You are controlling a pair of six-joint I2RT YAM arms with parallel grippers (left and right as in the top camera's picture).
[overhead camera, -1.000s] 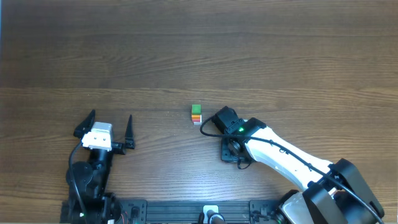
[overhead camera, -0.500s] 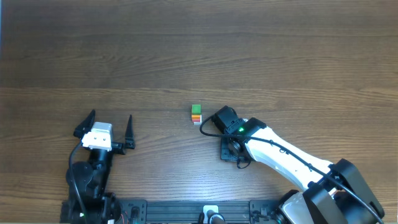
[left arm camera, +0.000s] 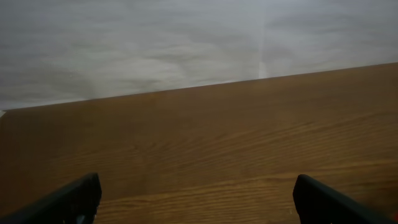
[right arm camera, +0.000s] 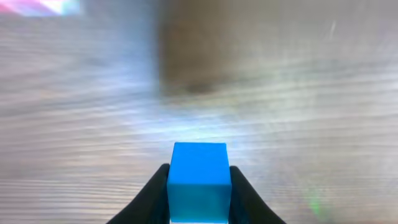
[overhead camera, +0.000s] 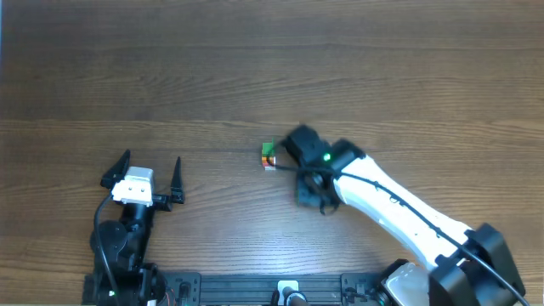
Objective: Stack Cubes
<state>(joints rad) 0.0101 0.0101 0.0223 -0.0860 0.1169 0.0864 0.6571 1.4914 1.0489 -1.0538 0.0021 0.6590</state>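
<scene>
left arm: parked at the desk's (overhead camera: 255,68) left side, near its own base.
left end effector (overhead camera: 152,160): fingers spread wide, nothing between them. In its wrist view you only get the two dark fingertips (left arm camera: 74,198), cut off by the frame, with bare wood and a pale wall (left arm camera: 186,43) past the desk's far edge.
cube stack (overhead camera: 269,157): sits about mid-desk, just left of the right arm's head. The green cube (overhead camera: 268,149) is on top and the orange cube (overhead camera: 269,159) is under it. There's a pale sliver at the very bottom and I honestly can't tell what colour that one is. The stack's right side is crossed by the right arm's thin black cable, so its edges are hard to read.
right end effector (right arm camera: 199,194): pinching the blue cube (right arm camera: 199,177), one finger pressed on each side. The lower part of the cube is cut off by the frame.
blue cube position: off the desk, held up in the fingers. From above it's hidden under the wrist, but it's beside the stack, not right over it.
right arm (overhead camera: 399,217): reaches diagonally from the bottom right corner up to the middle.
odd bits in the right wrist view: a dark patch (right arm camera: 193,62) on the wood and a coloured streak (right arm camera: 37,6) in one corner. Can't make out what either is.
</scene>
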